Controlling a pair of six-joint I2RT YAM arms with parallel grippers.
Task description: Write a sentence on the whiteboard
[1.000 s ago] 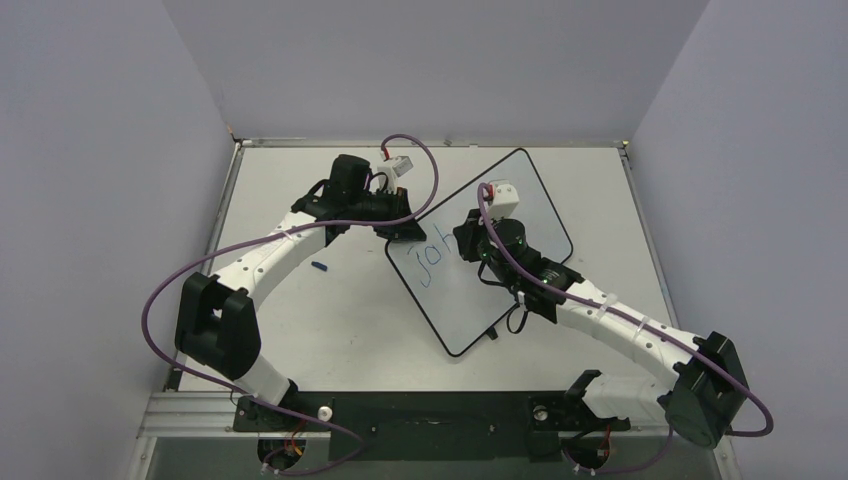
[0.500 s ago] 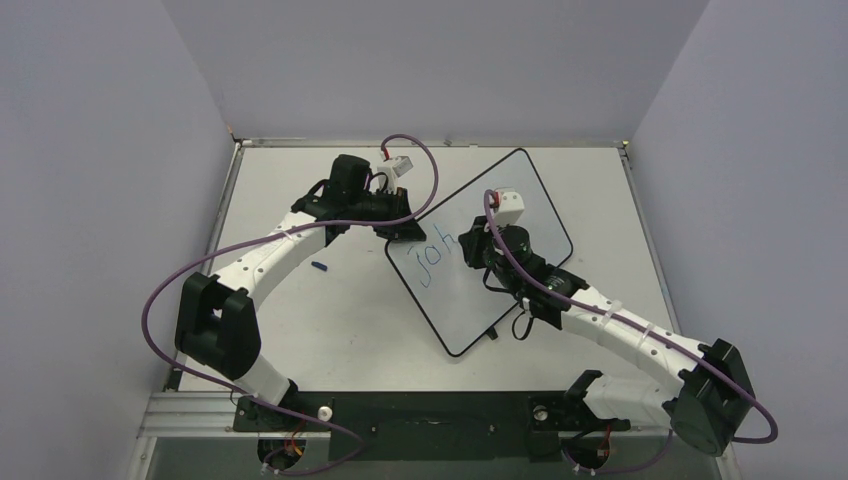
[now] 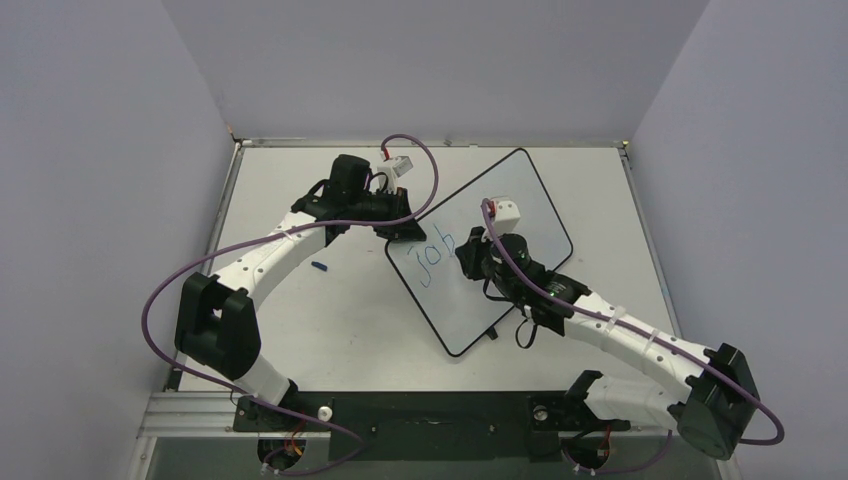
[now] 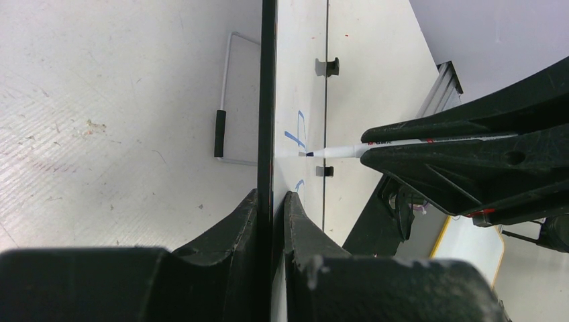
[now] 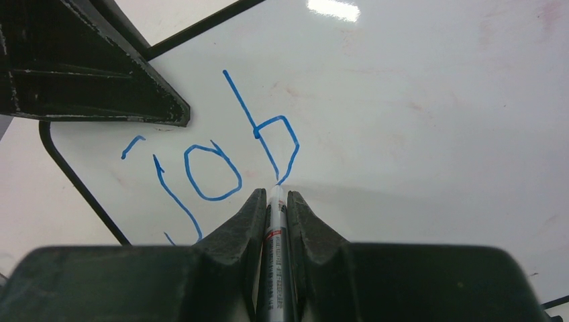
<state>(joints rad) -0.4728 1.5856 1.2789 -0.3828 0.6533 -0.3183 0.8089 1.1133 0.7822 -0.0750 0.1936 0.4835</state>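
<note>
The whiteboard lies tilted on the table, with blue lettering reading "job" at its left end. My left gripper is shut on the board's far left edge; its wrist view shows the jaws pinching the black border. My right gripper is shut on a silver marker. The marker tip touches the board at the bottom of the "b" in the lettering. The marker also shows in the left wrist view, tip on the board.
A small blue cap lies on the table left of the board. A wire stand with a black sleeve is attached to the board's back. Grey walls enclose the table; a metal rail runs along the back.
My right gripper has moved the marker towards the near side, closing the third letter: the lettering read "joh" and now reads "job". The left arm has not moved.
</note>
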